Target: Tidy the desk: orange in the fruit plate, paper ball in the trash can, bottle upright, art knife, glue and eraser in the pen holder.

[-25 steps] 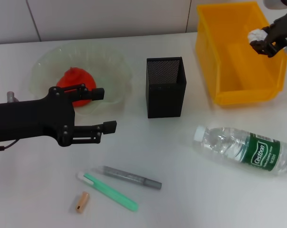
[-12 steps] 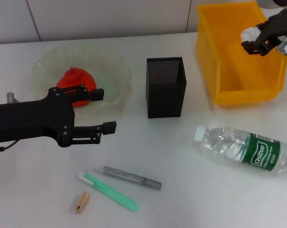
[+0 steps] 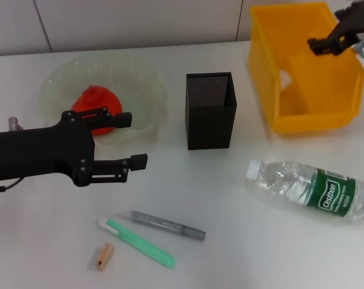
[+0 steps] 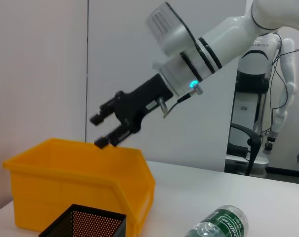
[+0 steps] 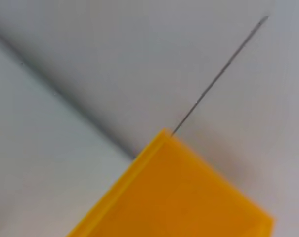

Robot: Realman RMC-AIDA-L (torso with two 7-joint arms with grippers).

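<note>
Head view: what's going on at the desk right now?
The right gripper hangs open over the yellow trash can, holding nothing. The left gripper hovers open near the fruit plate, where the orange sits. The bottle lies on its side; the eraser waits on the desk.

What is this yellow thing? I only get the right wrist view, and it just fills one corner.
Observer: That's the trash can, a yellow bin on the robot's right side of the table.
Visitor: Anything in it?
Observer: A white paper ball shows inside it.
Visitor: Where are the grippers?
Observer: The right gripper hangs open and empty above the bin; the left gripper is open beside the fruit plate.
</note>
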